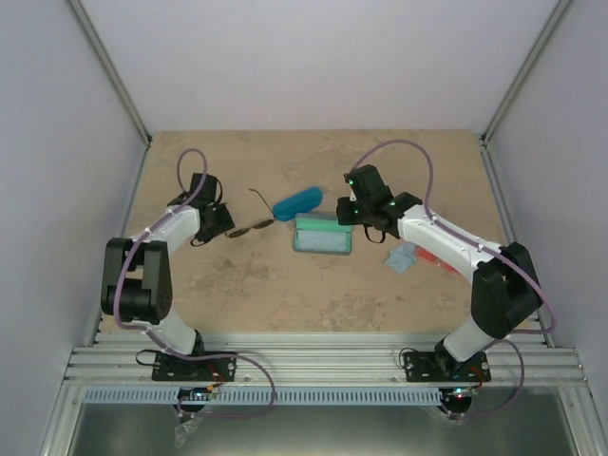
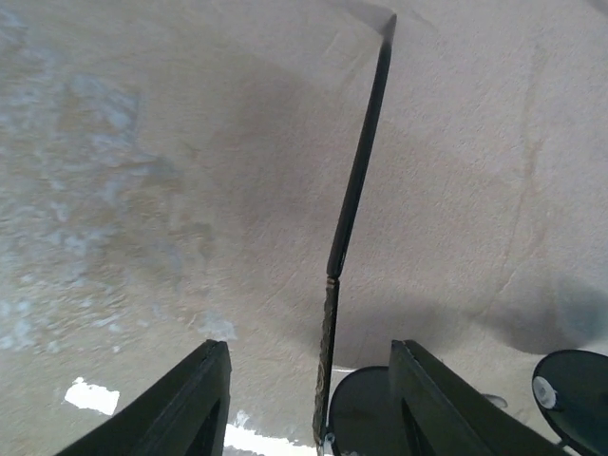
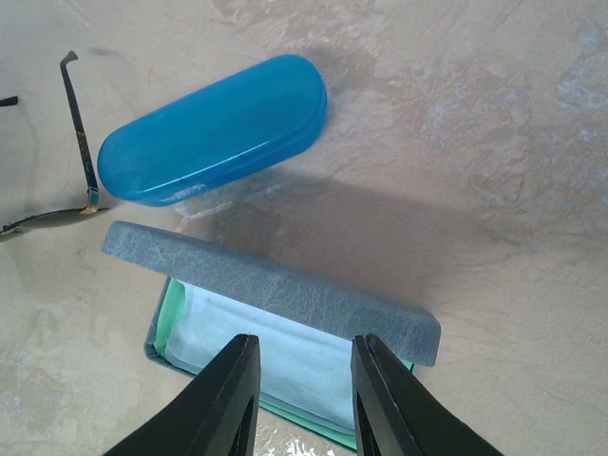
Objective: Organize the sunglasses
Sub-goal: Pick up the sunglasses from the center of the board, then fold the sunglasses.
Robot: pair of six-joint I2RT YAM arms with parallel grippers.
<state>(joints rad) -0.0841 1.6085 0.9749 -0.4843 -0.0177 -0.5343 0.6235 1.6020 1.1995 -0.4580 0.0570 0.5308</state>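
The thin dark wire-framed sunglasses lie on the table left of the cases, one temple unfolded and pointing away. My left gripper is low over them and open. That temple runs between its fingers without touching either, and a dark lens lies by the right finger. The red-orange sunglasses are mostly hidden behind my right arm. My right gripper hangs open over the grey-blue rectangular case, with nothing between its fingers.
The rectangular case stands open, lid raised, a light blue cloth inside. A glossy blue oval case lies shut just behind it. Another light blue cloth lies at the right beside the red-orange pair.
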